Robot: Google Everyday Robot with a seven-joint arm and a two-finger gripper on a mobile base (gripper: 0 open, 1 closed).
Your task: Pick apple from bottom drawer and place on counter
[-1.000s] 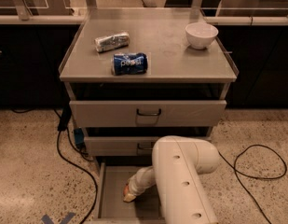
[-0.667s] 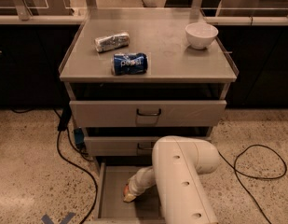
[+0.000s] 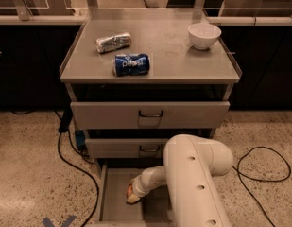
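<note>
Gripper (image 3: 132, 196) sits low in the bottom drawer (image 3: 116, 181), right against the apple (image 3: 129, 190), a small orange bit between its fingers. Whether it grips the apple cannot be told. A weak hold could let the apple slip and roll away. The arm (image 3: 193, 174) might bump the middle drawer (image 3: 126, 148) while lifting to the bench (image 3: 174, 46).

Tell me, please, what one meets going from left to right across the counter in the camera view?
Silver can → blue Pepsi can → white bowl. The gripper is not on the counter; it is low in the bottom drawer, at the apple.
</note>
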